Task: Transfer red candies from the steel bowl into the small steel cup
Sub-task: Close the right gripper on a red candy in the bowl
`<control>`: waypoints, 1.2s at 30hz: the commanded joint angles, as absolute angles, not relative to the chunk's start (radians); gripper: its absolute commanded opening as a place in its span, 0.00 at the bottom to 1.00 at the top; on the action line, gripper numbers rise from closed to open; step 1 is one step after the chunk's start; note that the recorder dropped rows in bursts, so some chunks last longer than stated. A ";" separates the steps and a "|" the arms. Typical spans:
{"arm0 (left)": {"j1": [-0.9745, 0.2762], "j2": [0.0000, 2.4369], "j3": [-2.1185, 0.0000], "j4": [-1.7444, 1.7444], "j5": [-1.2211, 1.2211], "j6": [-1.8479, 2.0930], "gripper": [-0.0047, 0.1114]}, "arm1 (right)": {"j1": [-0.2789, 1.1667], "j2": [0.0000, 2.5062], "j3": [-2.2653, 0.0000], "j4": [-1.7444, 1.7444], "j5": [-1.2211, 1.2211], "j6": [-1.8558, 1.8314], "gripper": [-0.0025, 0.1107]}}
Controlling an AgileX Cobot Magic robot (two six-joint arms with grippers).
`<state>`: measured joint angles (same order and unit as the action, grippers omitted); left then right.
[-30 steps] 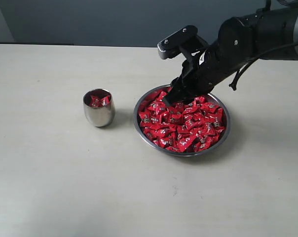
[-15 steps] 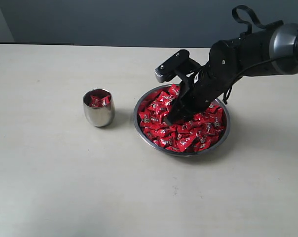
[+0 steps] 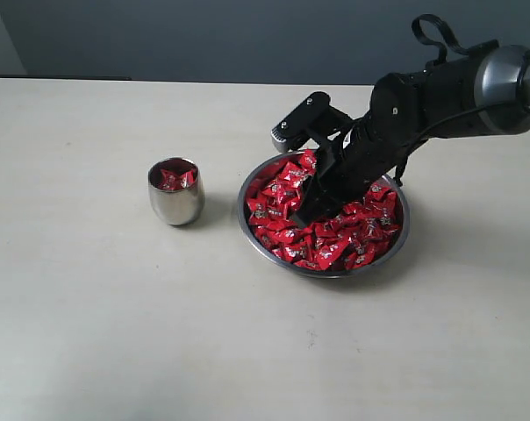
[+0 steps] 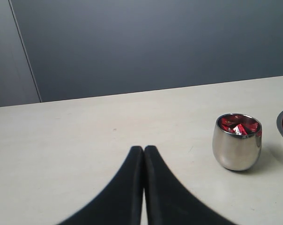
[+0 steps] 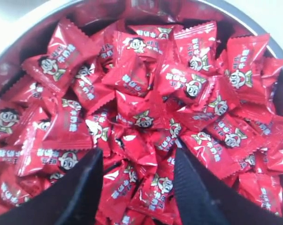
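The steel bowl (image 3: 258,239) sits right of centre, heaped with red candies (image 3: 353,232). My right gripper (image 3: 305,213) is down in the pile near the bowl's left half. In the right wrist view my right gripper (image 5: 139,157) is open, its fingers (image 5: 87,183) straddling red candies (image 5: 146,117) inside the steel bowl (image 5: 24,21). The small steel cup (image 3: 175,200) stands left of the bowl with a few red candies (image 3: 174,179) inside. In the left wrist view the small steel cup (image 4: 236,147) stands off to one side of my left gripper (image 4: 144,150), which is shut and empty.
The pale table (image 3: 116,333) spreads around the cup and bowl. A dark wall (image 3: 204,35) runs behind the table's far edge. The right arm (image 3: 440,88) reaches in from the right above the bowl.
My right gripper has come down from the bowl's far rim into the candy pile and shifted slightly left. The cup and bowl have not moved.
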<state>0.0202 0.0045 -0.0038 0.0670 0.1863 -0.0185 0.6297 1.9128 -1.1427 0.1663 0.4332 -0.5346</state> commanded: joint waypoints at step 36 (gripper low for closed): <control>0.017 0.000 0.000 0.068 0.181 -0.020 0.04 | 0.567 1.926 -1.142 0.467 0.422 -0.830 0.02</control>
